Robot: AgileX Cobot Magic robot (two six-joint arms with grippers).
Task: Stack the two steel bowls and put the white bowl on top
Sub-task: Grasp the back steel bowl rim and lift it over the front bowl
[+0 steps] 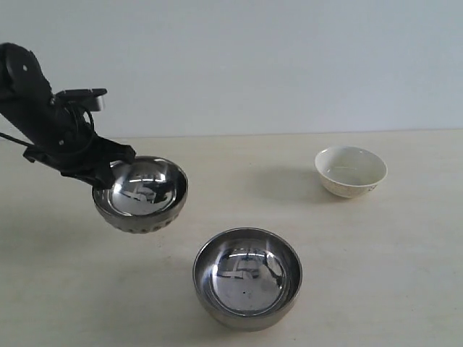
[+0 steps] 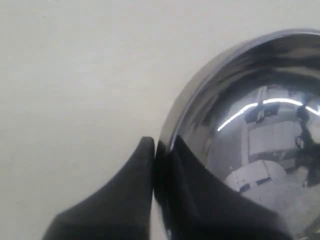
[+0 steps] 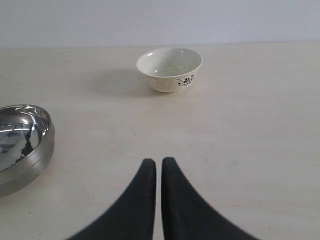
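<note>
At the far left, the left gripper [image 1: 108, 162] was clenched on the far-left rim of the first steel bowl [image 1: 141, 191], one of its black fingers [image 2: 131, 185] outside the wall and the other inside. That bowl hung tilted, its mirrored hollow turned toward the camera, and it looked to be clear of the table [image 1: 376, 282]. To its right and nearer the camera, the second steel bowl [image 1: 247, 278] sat upright on the table, apart from the first and from both grippers. Farther right and toward the back, the white bowl [image 1: 351, 171] stood upright on its own, well apart from both steel bowls. The right gripper [image 3: 158, 163] was closed on nothing, its tips nearly together above bare tabletop, with the white bowl straight ahead and well apart.
</note>
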